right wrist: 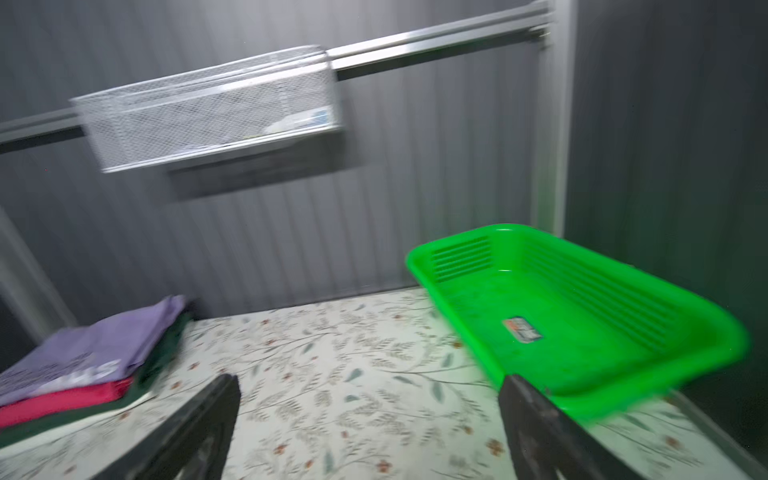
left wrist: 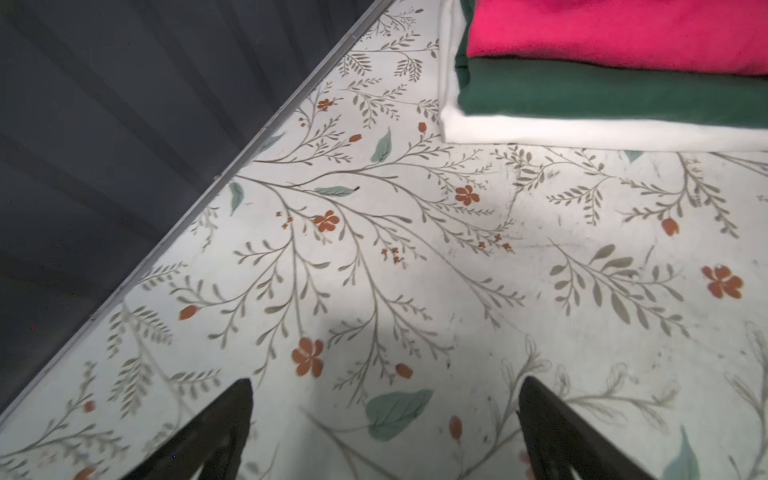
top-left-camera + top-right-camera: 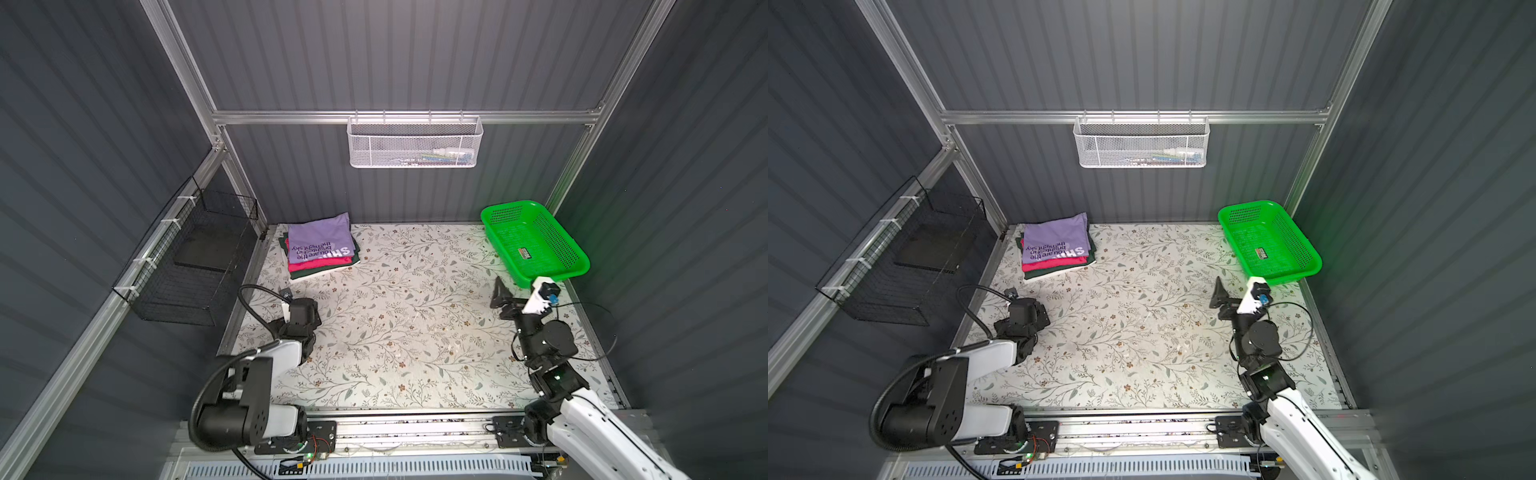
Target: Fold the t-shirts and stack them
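A floral-print table (image 3: 415, 332) inside a dark, ribbed-wall enclosure, seen in both top views. At 11 o'clock on the table lies the stack of folded t-shirts: lavender tee (image 3: 320, 239) on top with its lettering up, magenta tee (image 3: 324, 262) beneath it, dark green tee (image 3: 320, 272) lower, and a white layer (image 2: 582, 133) at the bottom; whether that layer is a shirt cannot be told. The green basket (image 3: 536, 245) at 2 o'clock appears empty, so the stacking is judged essentially complete.

The left gripper (image 2: 386, 380) hovers over bare table at 9 o'clock, near the stack's front edge, jaws spread wide and holding nothing. The right gripper (image 1: 370, 378), at 3 o'clock just beside the basket's near rim, is likewise fully spread and empty; its wrist view is blurred.

Hazards, as judged: the layers are stepped and the lavender tee sits skewed, so a low pass toward 11 o'clock could snag a protruding edge and drag the pile apart. A careless swing at 3 o'clock could knock the basket.
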You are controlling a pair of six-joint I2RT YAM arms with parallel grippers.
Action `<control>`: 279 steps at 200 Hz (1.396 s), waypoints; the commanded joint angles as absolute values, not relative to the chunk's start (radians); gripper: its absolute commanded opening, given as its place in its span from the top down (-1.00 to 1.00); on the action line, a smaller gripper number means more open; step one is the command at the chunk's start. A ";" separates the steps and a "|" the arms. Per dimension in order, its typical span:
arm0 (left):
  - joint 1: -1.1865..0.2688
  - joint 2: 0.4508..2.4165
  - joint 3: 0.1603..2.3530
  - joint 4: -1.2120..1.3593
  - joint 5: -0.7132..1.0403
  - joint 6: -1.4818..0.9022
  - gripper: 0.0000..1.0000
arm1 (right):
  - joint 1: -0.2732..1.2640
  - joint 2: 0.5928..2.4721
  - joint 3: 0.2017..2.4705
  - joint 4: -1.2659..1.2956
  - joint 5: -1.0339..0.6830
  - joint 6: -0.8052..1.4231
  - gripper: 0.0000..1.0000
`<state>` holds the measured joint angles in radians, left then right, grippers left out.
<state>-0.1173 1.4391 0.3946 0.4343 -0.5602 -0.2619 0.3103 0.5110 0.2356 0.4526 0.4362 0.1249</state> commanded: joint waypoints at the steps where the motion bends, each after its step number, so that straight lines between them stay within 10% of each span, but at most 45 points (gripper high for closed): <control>1: -0.122 1.526 0.470 0.679 -0.509 -0.149 -0.99 | 0.196 0.449 0.113 0.189 0.563 0.129 -0.98; 30: -0.123 1.563 0.525 0.605 -0.442 -0.100 -0.99 | 0.063 0.505 0.045 0.387 0.466 0.122 -0.98; 70: -0.079 1.742 0.357 1.193 -0.359 -0.014 -1.00 | -0.101 0.920 0.116 0.713 0.185 0.189 -0.98; 120: -0.083 1.717 0.443 0.982 -0.354 -0.022 -1.00 | -0.099 1.534 0.184 1.373 0.023 0.115 -0.98; 136: -0.085 1.709 0.455 0.927 -0.349 -0.031 -0.99 | -0.098 1.389 0.256 0.997 0.012 0.106 -0.98; 279: -0.086 1.715 0.451 0.950 -0.354 -0.026 -0.99 | -0.087 1.461 0.279 1.068 0.050 0.113 -0.98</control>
<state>-0.0841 1.7164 0.4397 0.9367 -0.3611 -0.0437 -0.0917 1.4570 0.2375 1.1210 0.0044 0.0971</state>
